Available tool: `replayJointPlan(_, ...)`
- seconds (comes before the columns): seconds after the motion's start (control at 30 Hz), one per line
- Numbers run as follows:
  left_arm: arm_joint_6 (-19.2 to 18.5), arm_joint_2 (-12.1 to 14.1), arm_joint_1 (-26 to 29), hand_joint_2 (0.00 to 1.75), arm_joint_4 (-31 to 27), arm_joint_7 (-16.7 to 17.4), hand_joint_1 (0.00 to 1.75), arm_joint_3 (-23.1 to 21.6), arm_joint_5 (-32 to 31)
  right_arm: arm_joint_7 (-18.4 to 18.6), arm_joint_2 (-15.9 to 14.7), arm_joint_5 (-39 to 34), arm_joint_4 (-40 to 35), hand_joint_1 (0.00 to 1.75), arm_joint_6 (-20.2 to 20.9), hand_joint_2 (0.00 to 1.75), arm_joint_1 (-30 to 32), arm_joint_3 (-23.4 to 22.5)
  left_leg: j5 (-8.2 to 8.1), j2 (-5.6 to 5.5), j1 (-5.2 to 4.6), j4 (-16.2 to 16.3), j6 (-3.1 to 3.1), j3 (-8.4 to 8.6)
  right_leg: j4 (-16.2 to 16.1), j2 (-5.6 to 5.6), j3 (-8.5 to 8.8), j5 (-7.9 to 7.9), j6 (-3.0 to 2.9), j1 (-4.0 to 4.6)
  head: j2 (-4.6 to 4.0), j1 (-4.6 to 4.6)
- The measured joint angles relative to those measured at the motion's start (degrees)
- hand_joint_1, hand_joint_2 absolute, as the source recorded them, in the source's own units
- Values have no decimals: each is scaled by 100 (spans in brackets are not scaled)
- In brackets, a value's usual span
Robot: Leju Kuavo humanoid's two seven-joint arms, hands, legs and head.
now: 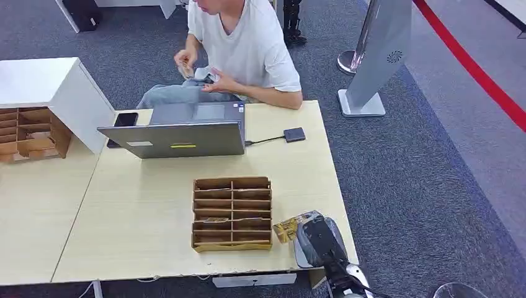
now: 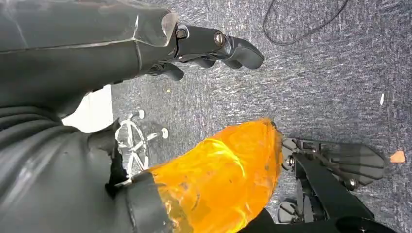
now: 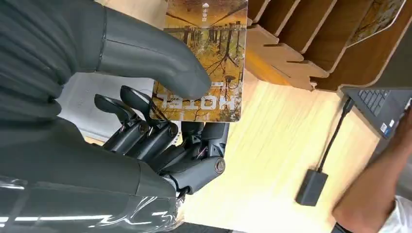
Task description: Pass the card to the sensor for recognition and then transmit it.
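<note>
Card (image 3: 204, 58) pinched in right hand (image 3: 160, 126) near table (image 1: 322, 186) edge, beside organizer (image 1: 232, 214)

Looks like an office or reception-style test area: grey-blue carpet (image 1: 403, 174), pale wooden desk (image 1: 142, 211) with open laptop (image 1: 180, 133), phone (image 1: 124, 121) and wired sensor (image 1: 294, 134), seated person (image 1: 248, 49), freestanding kiosk (image 1: 378, 56), red floor stripe (image 1: 477, 71).
</note>
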Motion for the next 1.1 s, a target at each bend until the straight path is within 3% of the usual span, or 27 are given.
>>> replayJointPlan(1.1, 57, 4, -44, 0, 4, -13, 0, 0, -92, 190, -41, 0, 162, 175, -197, 175, 19, 31, 0, 0, 0, 0, 0, 0, 0, 0, 0, 0, 0, 0, 0, 0)
